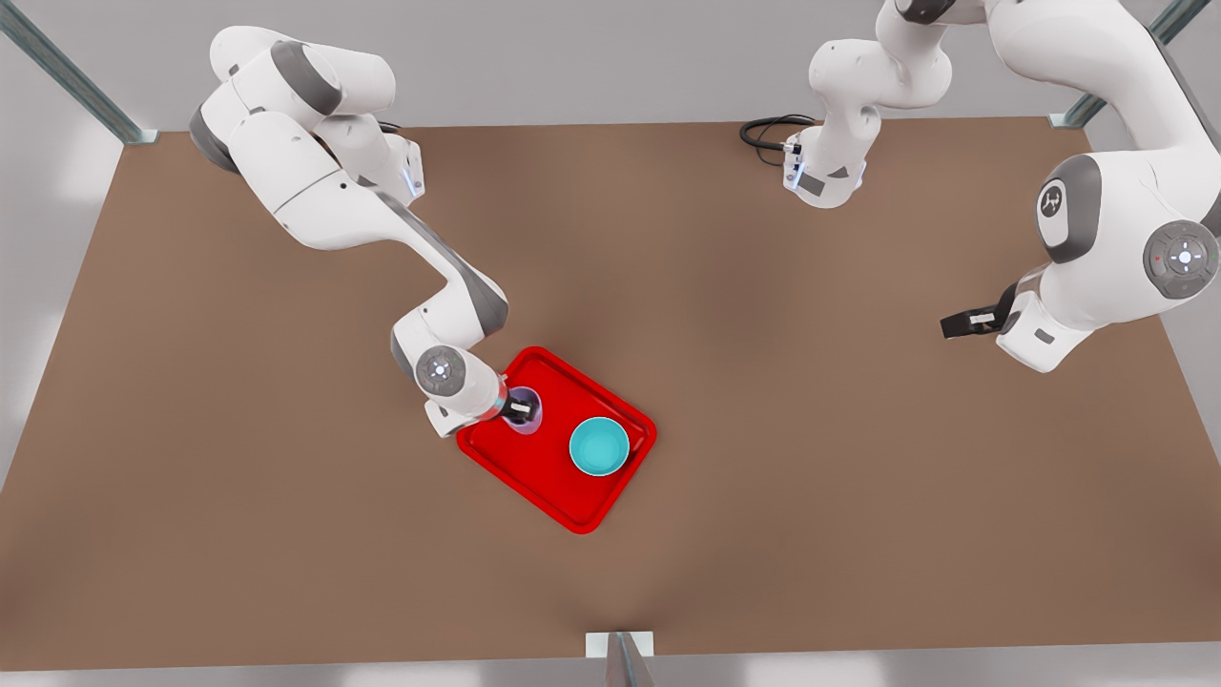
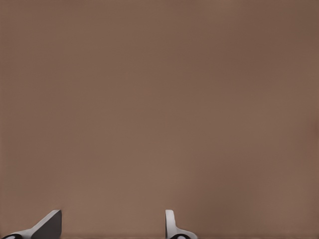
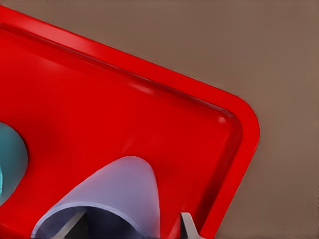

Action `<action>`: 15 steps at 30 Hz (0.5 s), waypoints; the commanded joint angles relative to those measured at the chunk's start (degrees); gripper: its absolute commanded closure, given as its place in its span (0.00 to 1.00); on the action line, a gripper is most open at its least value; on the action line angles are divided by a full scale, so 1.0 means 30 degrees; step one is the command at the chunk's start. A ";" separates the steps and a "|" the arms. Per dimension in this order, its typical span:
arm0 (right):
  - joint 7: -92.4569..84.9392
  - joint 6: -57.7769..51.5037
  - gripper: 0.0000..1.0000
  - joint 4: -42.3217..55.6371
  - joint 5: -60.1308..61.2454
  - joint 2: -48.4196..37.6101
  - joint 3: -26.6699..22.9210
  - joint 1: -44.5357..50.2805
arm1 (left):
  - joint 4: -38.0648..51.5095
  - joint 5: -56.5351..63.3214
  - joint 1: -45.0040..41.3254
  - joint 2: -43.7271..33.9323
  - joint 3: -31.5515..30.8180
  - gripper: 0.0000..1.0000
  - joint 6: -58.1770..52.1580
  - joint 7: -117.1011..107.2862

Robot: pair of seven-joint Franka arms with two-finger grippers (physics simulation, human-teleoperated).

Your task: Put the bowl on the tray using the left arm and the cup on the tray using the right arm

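The red tray (image 1: 572,491) lies on the brown table at centre front. The teal bowl (image 1: 599,446) stands upright on its half toward the front view's right. The lavender cup (image 1: 531,421) stands upright in the tray's corner toward the front view's left. My right gripper (image 1: 520,408) is at the cup, open, with one finger inside the rim and the other outside it. In the right wrist view the cup (image 3: 124,189), tray (image 3: 99,99), an edge of the bowl (image 3: 10,164) and my right gripper (image 3: 130,222) appear. My left gripper (image 1: 959,322) waits open over bare table at the front view's right, also seen from its wrist (image 2: 112,221).
A black cable (image 1: 768,129) loops on the table's back edge near one arm base. Metal frame posts stand at the back corners (image 1: 134,129) and at the front middle (image 1: 620,654). Bare tabletop (image 1: 858,496) surrounds the tray.
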 commanded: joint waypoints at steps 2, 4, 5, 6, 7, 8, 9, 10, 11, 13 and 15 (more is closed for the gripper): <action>0.0000 0.0000 0.01 0.0029 0.0004 -0.0001 0.0001 -0.0029 | 0.0001 0.0002 0.0000 -0.0001 0.0001 0.00 0.0000 0.0000; 0.0000 -0.0029 0.00 0.0059 0.0004 -0.0001 -0.0029 -0.0029 | 0.0000 0.0002 0.0000 -0.0001 0.0001 0.00 0.0000 0.0000; 0.0000 -0.0029 0.00 0.0088 -0.0025 -0.0001 -0.0029 -0.0088 | 0.0001 0.0002 0.0000 -0.0001 0.0001 0.00 0.0000 0.0000; 0.0000 -0.0029 0.00 0.0147 -0.0025 -0.0030 -0.0145 -0.0088 | 0.0029 0.0002 0.0000 -0.0001 0.0001 0.00 0.0000 0.0000; 0.0000 -0.0029 0.00 0.0147 -0.0025 -0.0060 -0.0234 -0.0058 | 0.0029 0.0002 0.0000 -0.0001 0.0001 0.00 0.0000 0.0000; -0.0029 -0.0117 0.00 0.0176 -0.0025 -0.0089 -0.0234 -0.0088 | 0.0029 0.0002 0.0000 -0.0001 0.0001 0.00 0.0029 0.0029; -0.0029 -0.0234 0.00 0.0176 -0.0025 -0.0089 -0.0234 -0.0175 | 0.0001 0.0002 0.0000 -0.0001 0.0001 0.00 0.0058 0.0029; -0.0088 -0.0293 0.00 0.0205 -0.0025 -0.0148 -0.0234 -0.0264 | 0.0000 0.0002 0.0030 -0.0001 0.0001 0.00 0.0029 0.0029; -0.0029 -0.0760 0.00 0.0381 0.0004 -0.0206 -0.0234 -0.0264 | 0.0000 0.0002 0.0030 0.0028 0.0001 0.00 0.0029 0.0000; -0.0029 -0.1669 0.00 0.0616 0.0033 -0.0206 -0.0205 -0.0293 | 0.0000 0.0002 0.0030 0.0028 0.0001 0.00 0.0029 0.0000; -0.0029 -0.2489 0.00 0.0879 0.0033 -0.0324 0.0088 -0.0586 | 0.0000 0.0002 0.0030 0.0028 0.0001 0.00 0.0029 0.0000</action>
